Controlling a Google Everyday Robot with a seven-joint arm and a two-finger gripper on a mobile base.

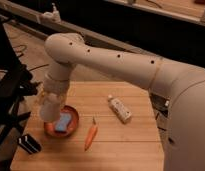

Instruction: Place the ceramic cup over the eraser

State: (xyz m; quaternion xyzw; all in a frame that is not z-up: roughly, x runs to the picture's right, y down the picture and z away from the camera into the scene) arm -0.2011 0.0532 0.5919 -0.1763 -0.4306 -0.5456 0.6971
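Note:
The ceramic cup [47,112], small and white, hangs at the end of my arm, held in my gripper [50,102], which is shut on it. It hovers over the left rim of the orange plate [72,131]. The wrist covers most of the gripper. The eraser [29,144], a dark block with pale edge lines, lies on the wooden table [126,145] near its front left corner, below and to the left of the cup and apart from it.
A blue sponge pad [63,121] lies in the plate. A carrot [91,135] lies right of the plate. A whitish bottle-like thing [120,109] lies at mid-table. Dark frames and cables stand left of the table, a rail behind it.

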